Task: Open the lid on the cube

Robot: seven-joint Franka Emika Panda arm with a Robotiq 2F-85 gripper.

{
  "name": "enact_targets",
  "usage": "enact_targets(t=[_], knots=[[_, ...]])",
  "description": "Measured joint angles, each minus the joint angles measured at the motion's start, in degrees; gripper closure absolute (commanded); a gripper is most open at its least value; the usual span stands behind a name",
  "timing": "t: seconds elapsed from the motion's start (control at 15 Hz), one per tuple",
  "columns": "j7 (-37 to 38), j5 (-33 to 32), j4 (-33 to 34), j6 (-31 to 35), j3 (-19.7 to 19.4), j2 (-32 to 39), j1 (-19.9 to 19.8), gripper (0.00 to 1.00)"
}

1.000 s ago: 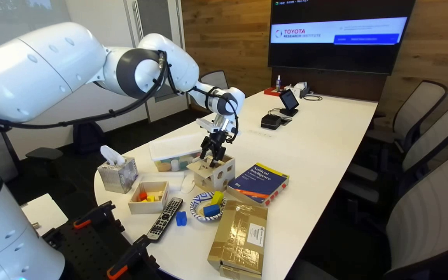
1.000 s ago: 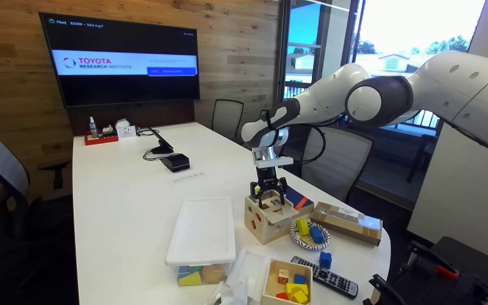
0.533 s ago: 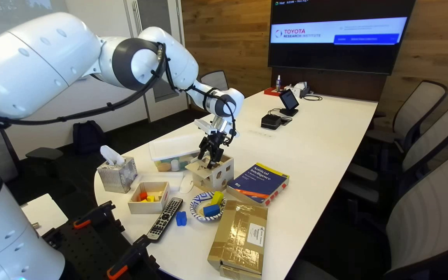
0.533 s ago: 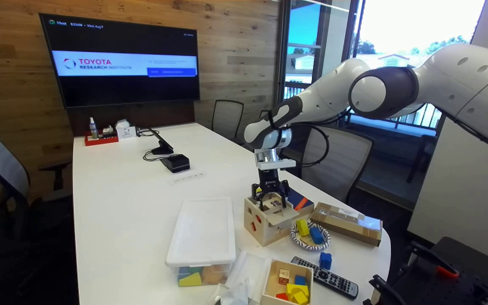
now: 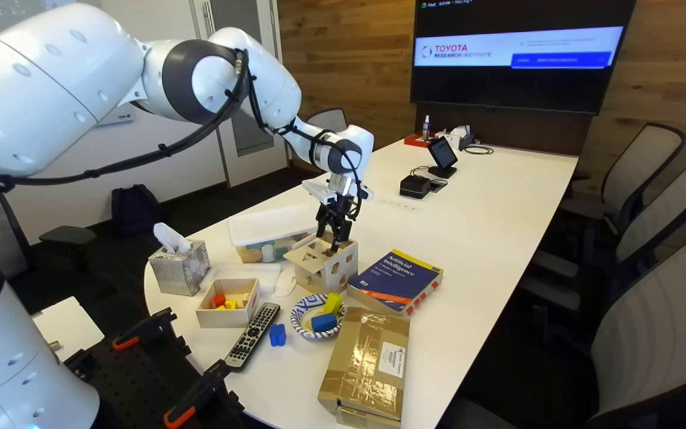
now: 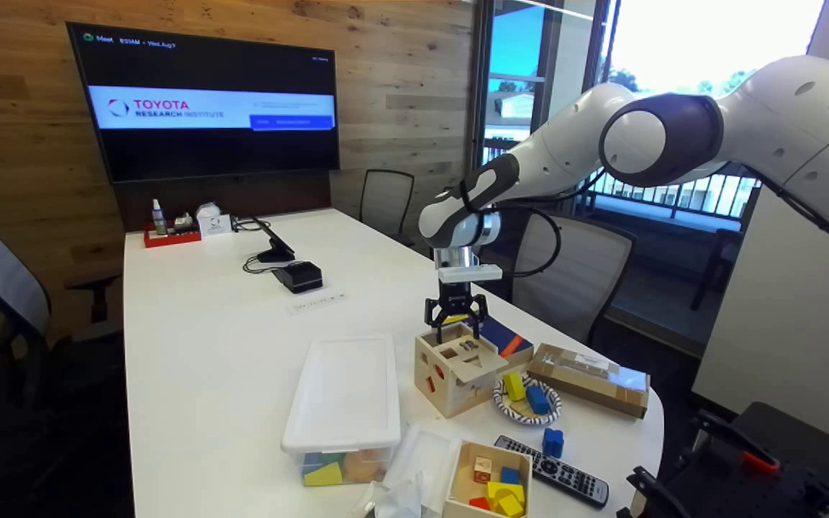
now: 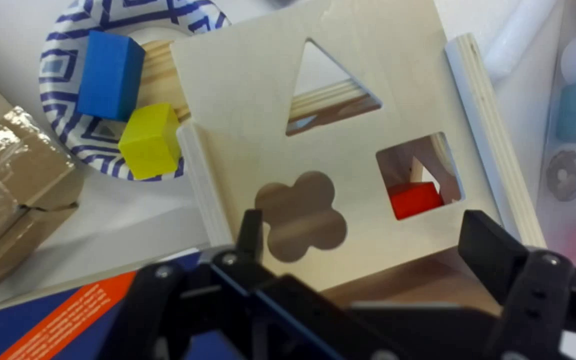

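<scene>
The cube (image 6: 450,399) is a light-wood box with cut-out holes, standing on the table in both exterior views (image 5: 330,283). The lid (image 7: 338,155), a thin wood panel with triangle, square and clover holes, lies partly slid off the cube's top. It overhangs the side toward the patterned plate, also in both exterior views (image 6: 478,371) (image 5: 302,256). A gap shows the cube's inside at the opposite end. A red block (image 7: 415,200) shows through the square hole. My gripper (image 7: 363,225) is open and empty, pointing down just above the lid's trailing edge and the gap (image 6: 458,337) (image 5: 329,238).
A patterned plate (image 7: 58,100) with blue and yellow blocks stands beside the cube. A blue book (image 5: 396,277), a taped cardboard box (image 5: 367,357), a clear bin with white lid (image 6: 346,388), a small wooden tray (image 5: 224,319), a remote (image 5: 253,335) and a tissue box (image 5: 179,274) surround it.
The gripper has risen from the lid and shifted back from the overhanging end toward the gap. The cube with its lid moved very slightly toward the robot between the earlier frames.
</scene>
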Motion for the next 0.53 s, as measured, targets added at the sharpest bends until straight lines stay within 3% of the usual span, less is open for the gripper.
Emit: enact_targets(t=[0.53], knots=[[-0.07,-1.96,-0.57,3.14,-0.2,0.2,0.72,0.0]])
